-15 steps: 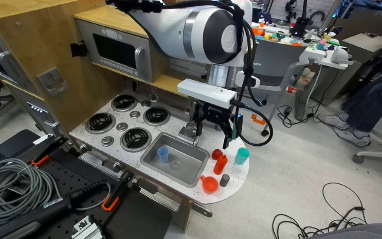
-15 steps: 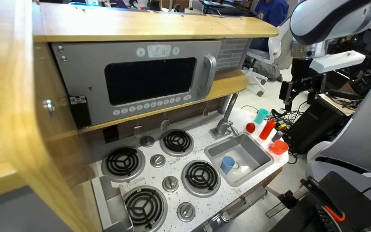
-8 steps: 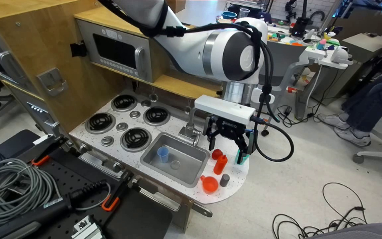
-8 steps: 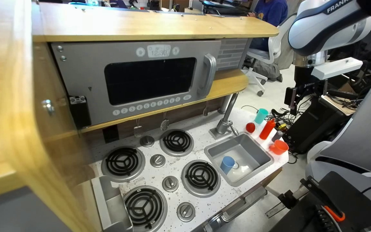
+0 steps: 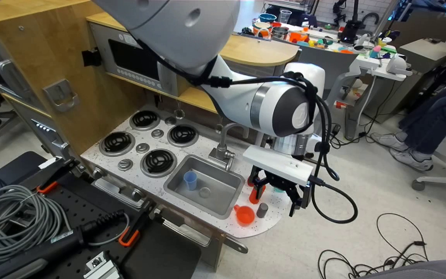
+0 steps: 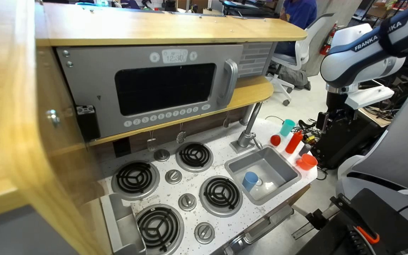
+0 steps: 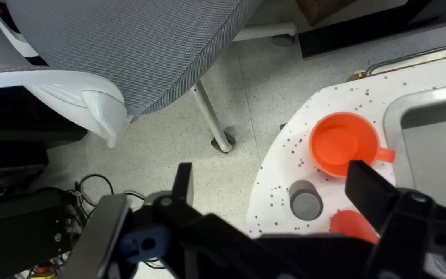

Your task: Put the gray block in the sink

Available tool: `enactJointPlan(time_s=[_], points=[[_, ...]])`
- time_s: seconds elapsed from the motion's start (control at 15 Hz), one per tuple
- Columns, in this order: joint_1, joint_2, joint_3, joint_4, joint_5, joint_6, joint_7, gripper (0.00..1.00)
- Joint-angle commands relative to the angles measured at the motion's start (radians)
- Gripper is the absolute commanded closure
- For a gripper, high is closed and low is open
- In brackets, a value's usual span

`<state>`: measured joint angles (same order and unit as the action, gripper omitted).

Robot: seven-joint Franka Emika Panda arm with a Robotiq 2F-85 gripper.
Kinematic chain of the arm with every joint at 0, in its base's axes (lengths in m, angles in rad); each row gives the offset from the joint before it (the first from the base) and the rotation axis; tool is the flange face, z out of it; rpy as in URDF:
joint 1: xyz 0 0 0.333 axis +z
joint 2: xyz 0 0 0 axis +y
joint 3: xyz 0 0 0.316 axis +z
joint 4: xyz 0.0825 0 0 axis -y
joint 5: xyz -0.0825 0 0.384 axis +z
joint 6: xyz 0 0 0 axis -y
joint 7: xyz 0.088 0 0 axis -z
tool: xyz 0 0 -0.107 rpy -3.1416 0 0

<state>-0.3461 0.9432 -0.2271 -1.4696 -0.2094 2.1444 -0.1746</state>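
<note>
1. Okay, the gray block (image 7: 306, 203) first: we're looking at a short cylinder, standing upright by the looks of it, out on the white speckled tabletop (image 7: 277, 174). It's beside the sink (image 5: 223, 193), near the tabletop's rounded end.
2. Right by it we've got an orange cup (image 5: 245, 217), mouth up, with its handle pointing at the sink's rim. In the wrist view a sliver of tabletop shows between cup and block.
3. Also near the block is a red squeeze bottle (image 6: 293, 142), standing, and past that a round red piece (image 6: 275, 140) (ball or toy food, we can't tell) and a teal cup (image 6: 287, 127).
4. The gripper (image 7: 271, 170) hangs higher up by that rounded end, jaws spread wide apart. In the wrist view we see the block in the gap between them; in an exterior view the gripper hides bits of the bottle, the red piece and the teal cup.
5. Down in the sink we spot a blue cup (image 5: 190, 180) just beside the drain (image 5: 204, 192), toward the end away from the block. A silvery faucet (image 6: 252, 121) rises behind the sink.
6. Farther along, the tabletop has four black-coil burners (image 6: 221, 196) with gray knobs (image 6: 174, 176) between them, and above those sits a toy microwave (image 6: 165, 88) reading 12:30.
7. Off past the tabletop's edge, our wrist view catches a gray office chair (image 7: 141, 50).
</note>
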Motion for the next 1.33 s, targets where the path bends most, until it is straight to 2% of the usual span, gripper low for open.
enactJointPlan(time_s=[0.0,0.4,0.53,1.07,1.27], points=[[-0.031,0.064,-0.002,0.059,-0.013,0.015,-0.058,0.00],[-0.052,0.095,0.015,0.109,-0.008,0.019,-0.150,0.00],[-0.045,0.108,0.009,0.115,-0.014,0.028,-0.145,0.00],[-0.033,0.131,0.005,0.055,-0.018,0.215,-0.129,0.00],[-0.026,0.136,0.001,0.037,-0.019,0.249,-0.126,0.00]])
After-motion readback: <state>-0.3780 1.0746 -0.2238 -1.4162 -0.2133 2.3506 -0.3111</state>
